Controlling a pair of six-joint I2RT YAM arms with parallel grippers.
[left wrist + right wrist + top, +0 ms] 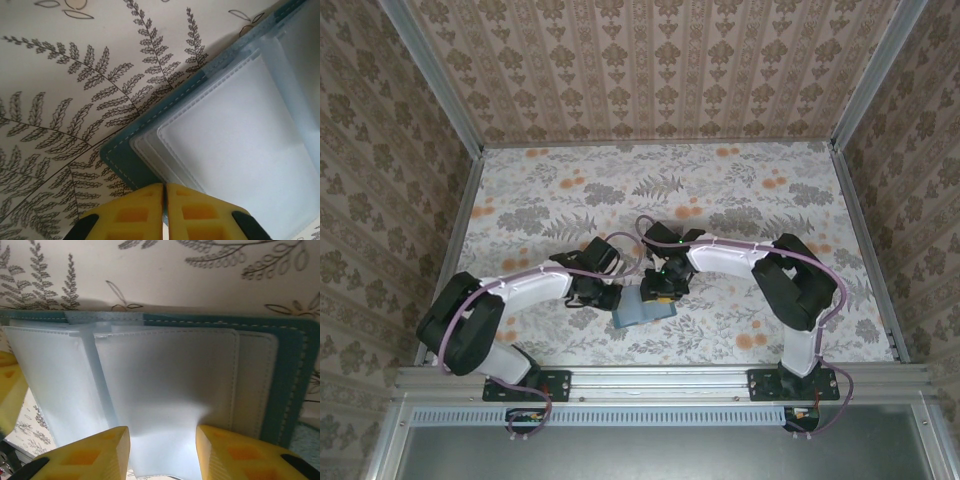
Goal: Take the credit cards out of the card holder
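top view: the small teal-blue folding card holder point(642, 308) lies open on the fern-and-flower printed tabletop point(740, 190). Both arms bend in over it, so part of it is hidden.
wrist views: up close you get the holder's frosted clear plastic sleeves point(165, 380) and white stitching, which are just a blur from above.
left gripper point(164, 192): at the holder's corner, yellow pads pressed together. Can't tell if they nip the edge.
right gripper point(162, 442): partly open, with a sleeve sitting between its fingers.

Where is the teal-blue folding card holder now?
In the top view the teal-blue folding card holder lies open at the front centre of the floral table, between the left fingers and the right fingers.
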